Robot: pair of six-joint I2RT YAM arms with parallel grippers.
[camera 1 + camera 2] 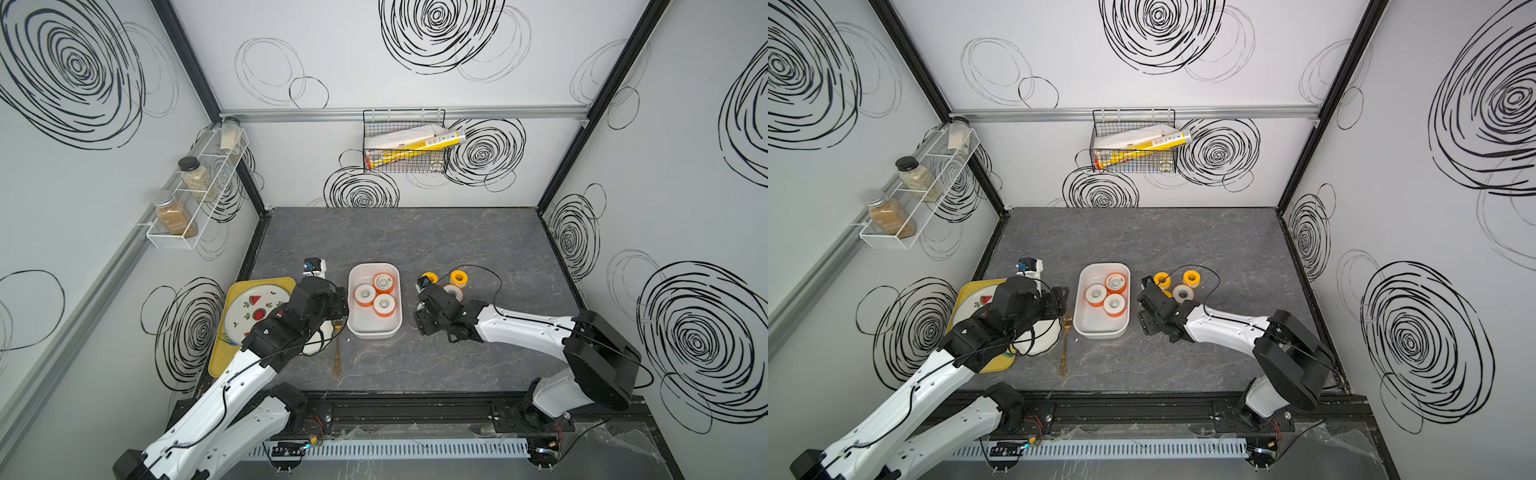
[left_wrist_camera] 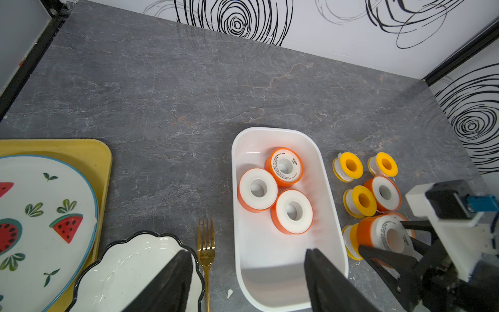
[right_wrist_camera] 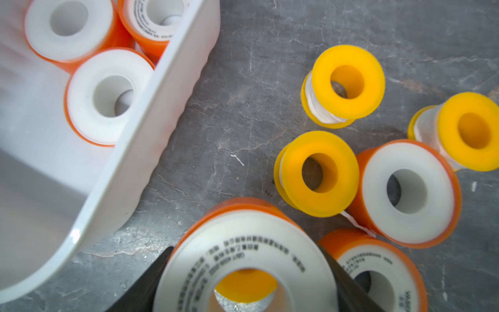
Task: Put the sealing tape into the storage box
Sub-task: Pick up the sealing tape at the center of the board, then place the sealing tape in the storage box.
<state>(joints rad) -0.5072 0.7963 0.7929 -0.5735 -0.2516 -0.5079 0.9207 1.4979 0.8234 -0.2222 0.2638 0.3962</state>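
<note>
The storage box (image 1: 374, 328) is a white tub at the table's middle, seen also as the storage box (image 2: 270, 259). Three orange-spooled rolls of sealing tape (image 1: 381, 283) lie in its far half. Right of it, several more rolls, orange and yellow (image 3: 347, 81), stand on the table. My right gripper (image 3: 247, 270) is shut on an orange roll (image 2: 383, 235), held a little above that cluster beside the box's right wall (image 3: 151, 121). A yellow spool shows through the held roll's hole. My left gripper (image 2: 248, 252) is open and empty over the box's near-left edge.
A gold fork (image 2: 206, 251) lies left of the box. Next to it are a white scalloped dish (image 2: 129, 270) and a watermelon plate (image 1: 257, 311) on a yellow tray (image 1: 232, 299). A wire basket (image 1: 405, 141) hangs on the back wall, a spice rack (image 1: 195, 191) on the left.
</note>
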